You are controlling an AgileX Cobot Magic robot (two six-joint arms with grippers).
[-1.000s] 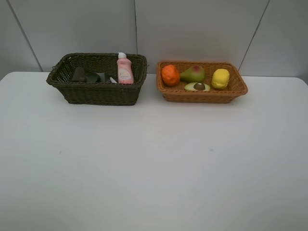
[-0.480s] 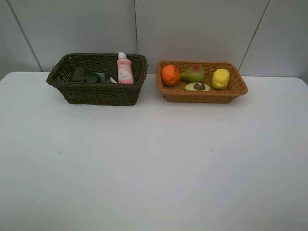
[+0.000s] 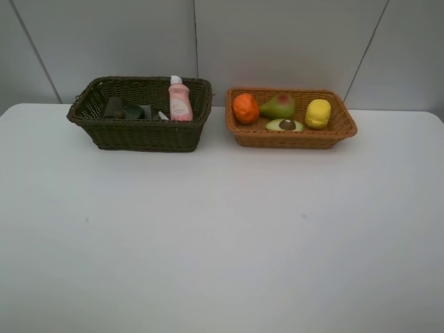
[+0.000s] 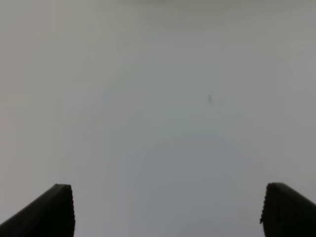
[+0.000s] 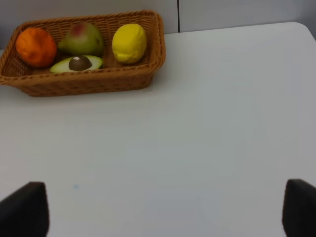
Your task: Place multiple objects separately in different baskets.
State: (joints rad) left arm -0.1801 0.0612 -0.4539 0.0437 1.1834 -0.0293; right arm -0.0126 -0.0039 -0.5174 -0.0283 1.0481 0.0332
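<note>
Both claws hang spread wide and empty over a bare white table, with the sorting seemingly finished.

Left gripper shows only two dark ribbed fingertips at the edges of its wrist view, nothing between them but the smooth matte tabletop; right gripper is likewise gaping and holds nothing. At the far edge sit two rectangular woven wicker baskets side by side. The deep dark green-brown basket holds the small pink plastic bottle with a white cap, standing upright, plus dark shapes beside it, one probably the dark green pump bottle; the rest is hard to make out. The shallow orange-tan basket holds the round dimpled orange, the red-green pear, the lumpy yellow lemon and the avocado half with its brown pit. Nothing lies loose, so I judge nothing is left to do.
</note>
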